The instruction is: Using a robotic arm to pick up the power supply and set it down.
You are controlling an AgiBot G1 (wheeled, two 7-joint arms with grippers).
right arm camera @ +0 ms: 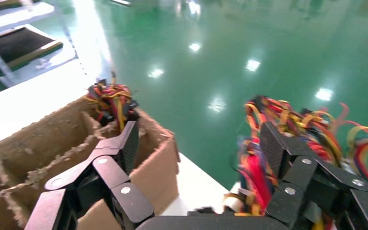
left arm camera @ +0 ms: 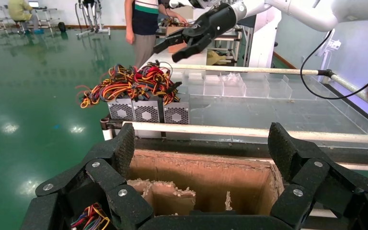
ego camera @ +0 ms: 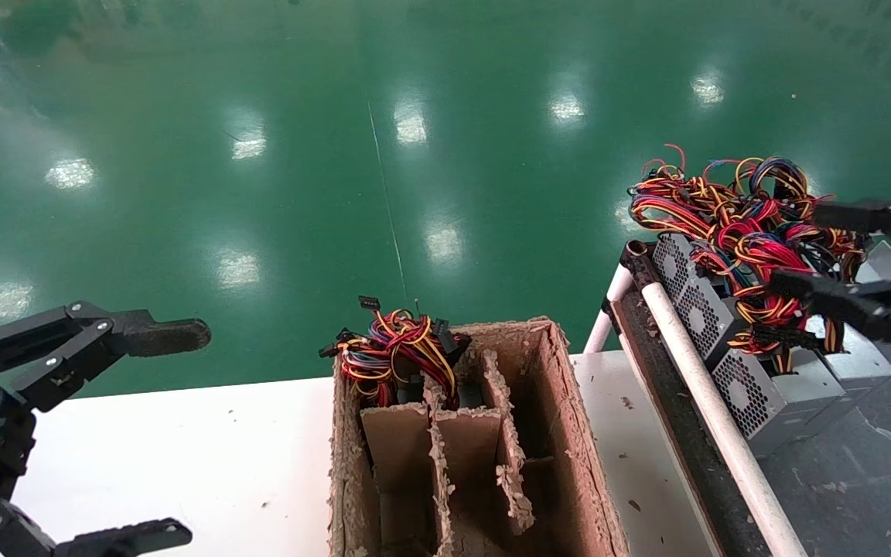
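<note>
Three silver-grey power supplies [ego camera: 755,387] with vented sides stand in a row on the rack at the right, under a tangle of red, yellow and blue wires [ego camera: 739,224]. My right gripper [ego camera: 801,247] hangs open just above those wires and holds nothing. In the left wrist view it shows as a white arm [left arm camera: 306,12] with black fingers [left arm camera: 175,43] over the same row [left arm camera: 146,112]. From the right wrist, the open gripper [right arm camera: 201,143] has the wires [right arm camera: 306,129] beside one finger. My left gripper [ego camera: 175,433] is open over the white table, at the near left.
A worn cardboard box [ego camera: 577,433] with dividers stands mid-table; another wire bundle [ego camera: 399,352] sticks out of its far-left cell. A white tube rail [ego camera: 716,418] edges the rack. A person [left arm camera: 146,24] stands beyond the rack, and clear bins [left arm camera: 230,86] lie on it.
</note>
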